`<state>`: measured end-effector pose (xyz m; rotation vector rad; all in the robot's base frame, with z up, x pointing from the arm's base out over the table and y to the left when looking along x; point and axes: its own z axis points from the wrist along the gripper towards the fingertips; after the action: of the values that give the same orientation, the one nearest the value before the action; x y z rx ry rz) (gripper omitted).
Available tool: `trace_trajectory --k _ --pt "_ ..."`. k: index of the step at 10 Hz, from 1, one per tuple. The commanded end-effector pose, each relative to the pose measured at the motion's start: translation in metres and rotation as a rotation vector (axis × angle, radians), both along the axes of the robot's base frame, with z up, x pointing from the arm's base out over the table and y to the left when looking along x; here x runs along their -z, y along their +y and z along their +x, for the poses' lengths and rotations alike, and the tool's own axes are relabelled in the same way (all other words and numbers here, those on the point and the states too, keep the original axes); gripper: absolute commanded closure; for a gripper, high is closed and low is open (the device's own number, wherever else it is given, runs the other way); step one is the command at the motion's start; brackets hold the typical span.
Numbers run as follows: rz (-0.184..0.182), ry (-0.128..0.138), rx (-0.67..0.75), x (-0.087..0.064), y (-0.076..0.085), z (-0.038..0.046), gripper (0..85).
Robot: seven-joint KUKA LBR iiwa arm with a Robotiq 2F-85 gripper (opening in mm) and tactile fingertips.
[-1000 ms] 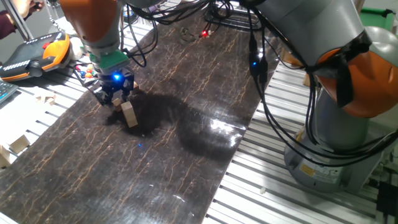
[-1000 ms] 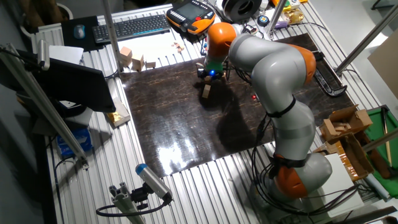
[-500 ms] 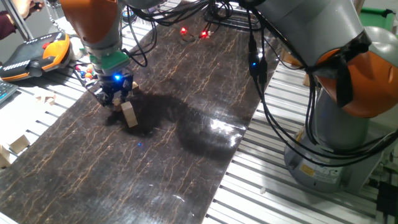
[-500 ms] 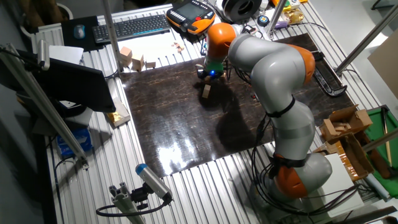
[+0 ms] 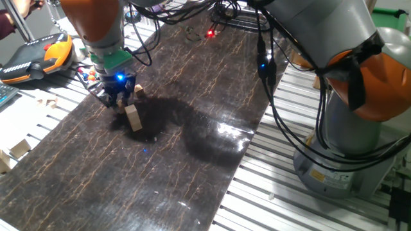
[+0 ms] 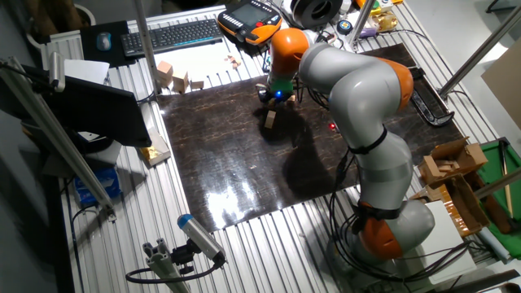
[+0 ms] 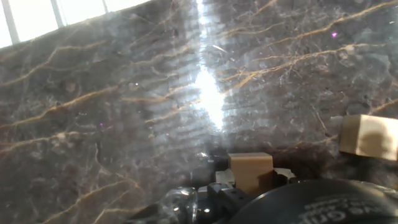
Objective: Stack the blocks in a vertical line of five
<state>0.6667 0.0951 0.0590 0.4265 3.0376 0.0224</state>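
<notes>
Arm (image 6: 358,89): bulky rounded links, matte light grey shells, glossy orange bands at joints. Base (image 5: 340,154): grey cylinder, orange collar above it, standing on ribbed aluminium. Wrist link orange, green ring beneath. Gripper (image 5: 119,101): small, black, blue LED glowing on body. Black cables (image 5: 273,77) draped in loops along arm, one carrying small blue light. Hand view: dark rounded housing (image 7: 311,205) at bottom edge, faint embossed lettering, unreadable.

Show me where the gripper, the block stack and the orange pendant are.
gripper (image 5: 119,101): one fixed view, between fingertips.
block stack (image 5: 133,118): one fixed view, front face.
orange pendant (image 5: 38,54): one fixed view, orange casing.
</notes>
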Motion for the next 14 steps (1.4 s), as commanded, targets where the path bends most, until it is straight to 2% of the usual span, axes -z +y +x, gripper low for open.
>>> trace_trajectory --k 1,3,8,9,11,14 --pt "-0.009 0.004 0.014 -0.01 0.001 -0.0021 84.0" --pt "-0.027 0.01 0.043 -0.031 0.002 -0.0073 84.0" --pt "0.001 0.043 0.147 -0.08 0.011 -0.0181 84.0" --pt "-0.006 0.047 0.167 -0.089 0.014 -0.0241 84.0" --pt "-0.017 0.052 0.18 -0.097 0.018 -0.0366 84.0" --pt "-0.033 0.057 0.18 -0.101 0.022 -0.0517 84.0"
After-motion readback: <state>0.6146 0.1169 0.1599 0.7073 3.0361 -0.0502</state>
